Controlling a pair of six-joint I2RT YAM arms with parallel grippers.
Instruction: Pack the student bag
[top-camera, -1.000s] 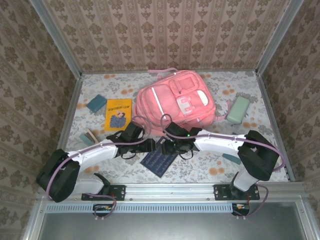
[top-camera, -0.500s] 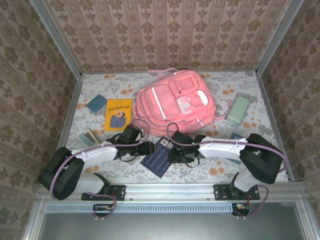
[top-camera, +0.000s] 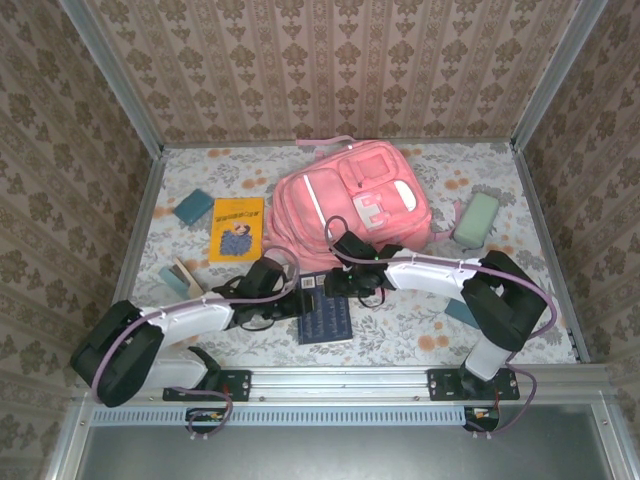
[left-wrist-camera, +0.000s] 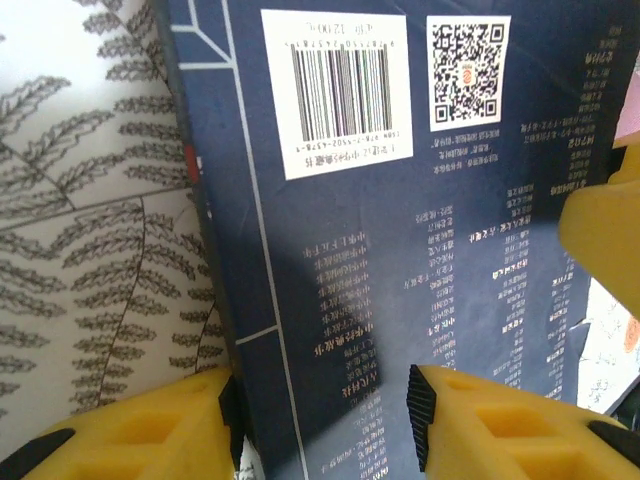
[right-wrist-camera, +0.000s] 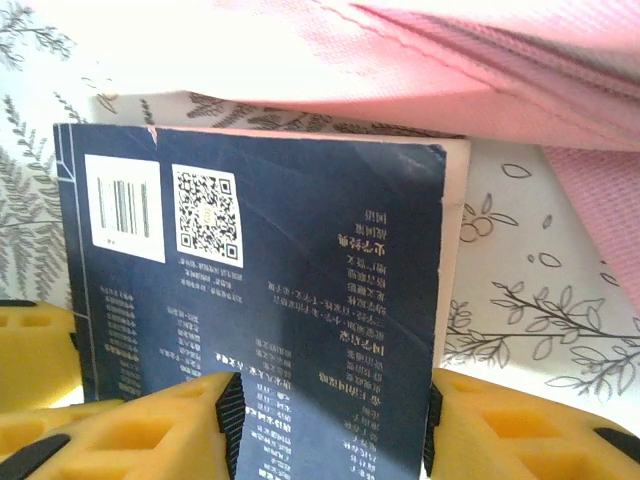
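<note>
Large pink fabric backpack (top-camera: 350, 205) lay just beyond your right end effector (top-camera: 320, 286); it and left end effector (top-camera: 295, 298) both released, over dark-blue paperback book (top-camera: 328, 320).

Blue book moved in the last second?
Yes. The blue book has turned from slanted to nearly straight and slid a little toward the pink backpack, which stayed put.

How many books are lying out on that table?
2: a dark blue paperback book at the near edge of the pink fabric backpack, and a yellow book to the backpack's left. Others may be hidden inside the backpack.
</note>
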